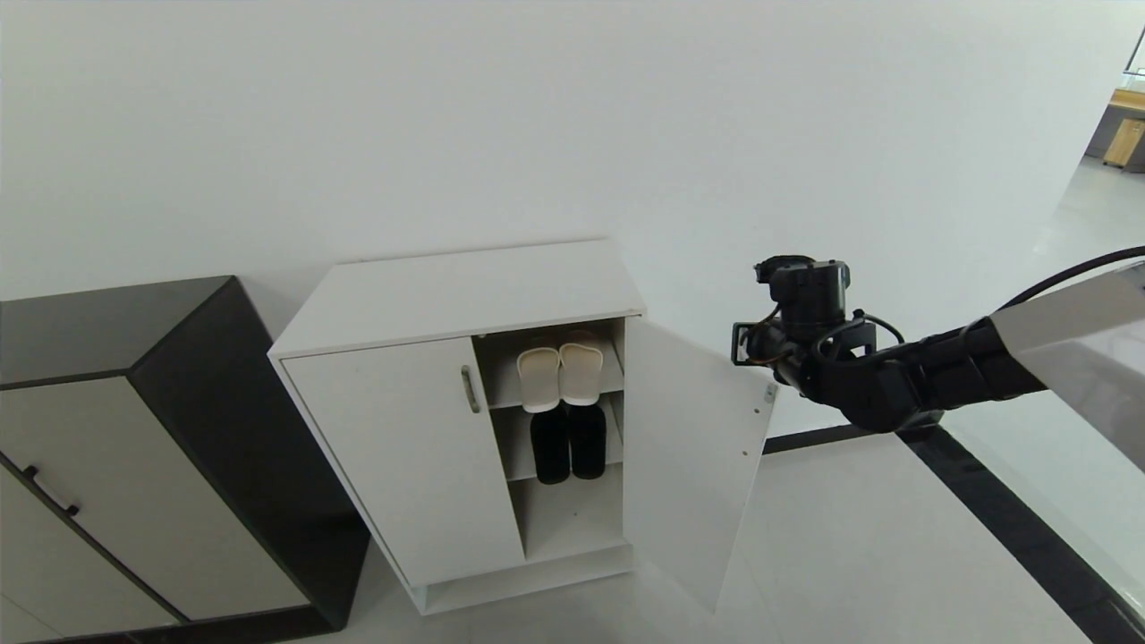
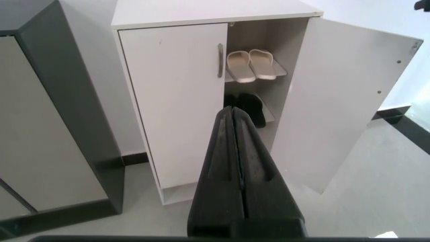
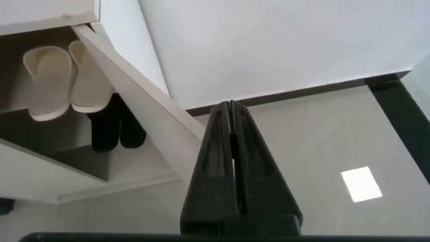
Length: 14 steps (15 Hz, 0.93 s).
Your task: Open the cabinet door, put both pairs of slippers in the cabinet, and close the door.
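The white cabinet [image 1: 465,295] stands against the wall with its left door [image 1: 402,447] closed and its right door [image 1: 689,447] swung wide open. A white pair of slippers [image 1: 561,376] lies on the upper shelf and a black pair [image 1: 568,443] on the shelf below. My right gripper [image 1: 747,347] hangs beside the open door's outer edge, behind it; in the right wrist view the gripper [image 3: 232,106] is shut and holds nothing, with the door [image 3: 144,101] just ahead. My left gripper [image 2: 232,111] is shut and empty, some way in front of the cabinet opening.
A dark cabinet with light doors [image 1: 134,429] stands to the left of the white one. A black floor strip [image 1: 984,501] runs along the right, with a glass partition beyond. Open pale floor lies in front of the open door.
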Available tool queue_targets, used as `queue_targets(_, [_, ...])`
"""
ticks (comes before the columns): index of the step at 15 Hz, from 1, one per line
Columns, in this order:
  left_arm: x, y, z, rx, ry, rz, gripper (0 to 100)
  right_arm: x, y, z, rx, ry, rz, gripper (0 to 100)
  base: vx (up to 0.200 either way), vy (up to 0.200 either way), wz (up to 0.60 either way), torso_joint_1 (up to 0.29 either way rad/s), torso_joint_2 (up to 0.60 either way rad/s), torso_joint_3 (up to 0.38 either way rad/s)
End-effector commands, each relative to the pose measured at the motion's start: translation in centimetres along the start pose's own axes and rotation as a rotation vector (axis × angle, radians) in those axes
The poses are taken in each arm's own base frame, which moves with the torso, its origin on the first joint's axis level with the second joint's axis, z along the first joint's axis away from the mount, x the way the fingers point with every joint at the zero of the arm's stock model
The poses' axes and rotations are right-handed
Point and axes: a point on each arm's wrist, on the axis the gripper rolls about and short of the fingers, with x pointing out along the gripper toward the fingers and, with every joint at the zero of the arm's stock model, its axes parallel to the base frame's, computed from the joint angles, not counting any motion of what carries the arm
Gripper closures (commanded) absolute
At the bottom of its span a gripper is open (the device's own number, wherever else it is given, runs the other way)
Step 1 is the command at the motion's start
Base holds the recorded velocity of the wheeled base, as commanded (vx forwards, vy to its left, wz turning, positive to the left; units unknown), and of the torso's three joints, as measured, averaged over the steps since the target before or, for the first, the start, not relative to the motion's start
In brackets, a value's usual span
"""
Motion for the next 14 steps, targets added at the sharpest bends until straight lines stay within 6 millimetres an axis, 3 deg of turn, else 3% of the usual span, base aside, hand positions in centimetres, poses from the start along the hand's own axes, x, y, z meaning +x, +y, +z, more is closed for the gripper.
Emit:
queue_targets(1, [0.0,0.0,0.0,-0.001,0.000,0.001,100,1.4,0.0,-1.6,-0.008,0.019,-0.010,100,0.000,0.000,0.00,0.000,0.00,0.000])
queue_targets(8, [0.0,0.0,0.0,-0.001,0.000,0.001,100,3.4,-0.1,-4.0,-0.025,0.062,-0.028,100,0.000,0.000,0.00,0.000,0.00,0.000])
queue_targets(14, [0.0,0.0,0.0,-0.001,0.000,0.001,100,2.7,0.5,-4.5,-0.038,0.078,-0.018,100,0.000,0.000,0.00,0.000,0.00,0.000])
